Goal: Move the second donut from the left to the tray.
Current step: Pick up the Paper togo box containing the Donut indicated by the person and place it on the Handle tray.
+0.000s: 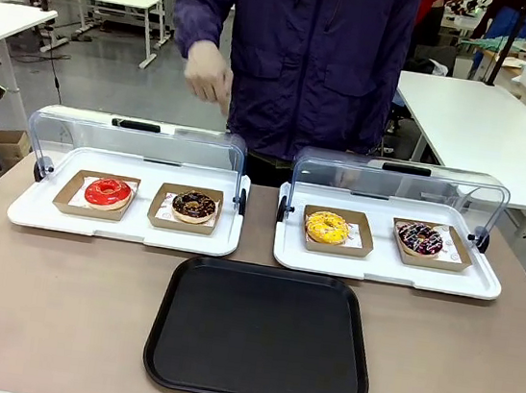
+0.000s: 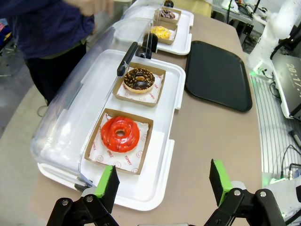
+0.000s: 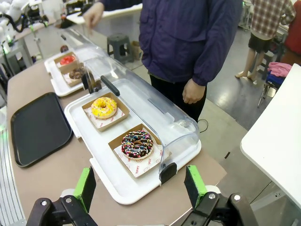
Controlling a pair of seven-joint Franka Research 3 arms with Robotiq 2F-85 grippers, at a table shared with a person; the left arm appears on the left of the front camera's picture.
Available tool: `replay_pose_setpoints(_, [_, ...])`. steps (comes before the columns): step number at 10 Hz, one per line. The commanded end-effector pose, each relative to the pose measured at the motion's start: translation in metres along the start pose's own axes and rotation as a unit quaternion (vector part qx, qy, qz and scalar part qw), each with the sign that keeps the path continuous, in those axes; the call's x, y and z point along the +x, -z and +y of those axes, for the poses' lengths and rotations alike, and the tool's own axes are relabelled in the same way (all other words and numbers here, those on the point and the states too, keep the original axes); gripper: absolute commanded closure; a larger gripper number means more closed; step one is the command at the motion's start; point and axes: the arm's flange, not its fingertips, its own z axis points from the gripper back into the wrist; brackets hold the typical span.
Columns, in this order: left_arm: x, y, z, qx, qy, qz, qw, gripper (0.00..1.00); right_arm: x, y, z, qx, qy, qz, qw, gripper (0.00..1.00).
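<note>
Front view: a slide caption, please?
Chocolate-glazed donut, second from left, sits in a white tray behind the black tray.

Black green-padded left gripper [image 2: 163,186] spread wide, fingers rising from 6 o'clock; black green-padded right gripper [image 3: 140,186] likewise.

- The person's hand [image 2: 91,5] is blurring at the left wrist view's top edge.
- The second donut from the left [image 3: 76,73] is showing too small for detail in the right wrist view.
</note>
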Motion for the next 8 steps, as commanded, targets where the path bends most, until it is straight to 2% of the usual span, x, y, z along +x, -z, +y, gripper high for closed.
replay_pose_setpoints(1, [0.0009, 0.0000, -0.0006, -0.001, 0.001, -0.001, 1.000, 0.00, 0.0014, -0.0002, 0.0005, 0.001, -0.004, 0.001, 1.000, 0.00])
replay_pose_setpoints(8, [0.0009, 0.0000, -0.0006, -0.001, 0.001, -0.001, 1.000, 0.00, 0.0014, -0.0002, 0.0005, 0.001, -0.004, 0.001, 1.000, 0.00])
